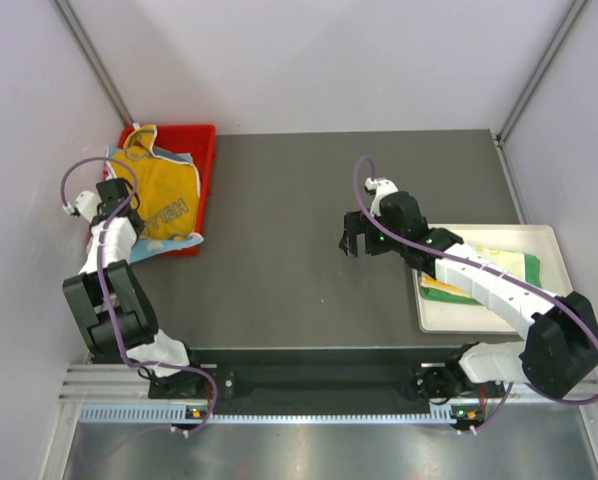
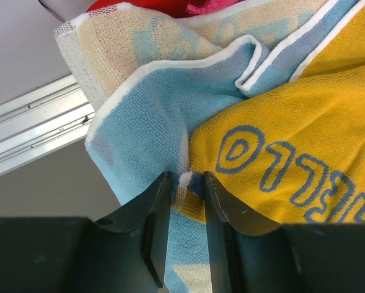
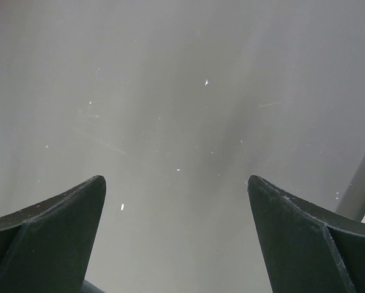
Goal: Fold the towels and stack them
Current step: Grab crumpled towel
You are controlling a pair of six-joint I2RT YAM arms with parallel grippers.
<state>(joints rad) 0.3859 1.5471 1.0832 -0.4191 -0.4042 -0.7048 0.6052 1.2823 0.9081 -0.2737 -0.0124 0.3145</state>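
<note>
Hem pick at the bin (image 1: 207,150), far left. Left jaws stand narrow astride a white hem (image 2: 184,181), right where the orange towel (image 2: 304,122) meets the blue towel (image 2: 152,110). Cloth sits in the gap, but I can't tell if the pinch bites yet, or whose hem it is. The hem runs straight away from the jaws, so the approach is end-on to the edge, not across it.

Orange towel (image 1: 164,195) lies on top of the heap and the blue one spills over the bin's near rim onto the desk (image 1: 309,200).

Right jaws are released, spread wide, hovering over bare desk mid-right and well apart from the bin, so the left side is the nearer one for this grab.

Folded towels (image 1: 499,268) lie in the tray (image 1: 539,232), near right.

In the way: the blue towel lies tangled under the orange one and likely drags along on a lift. The bin wall could snag the cloth.
</note>
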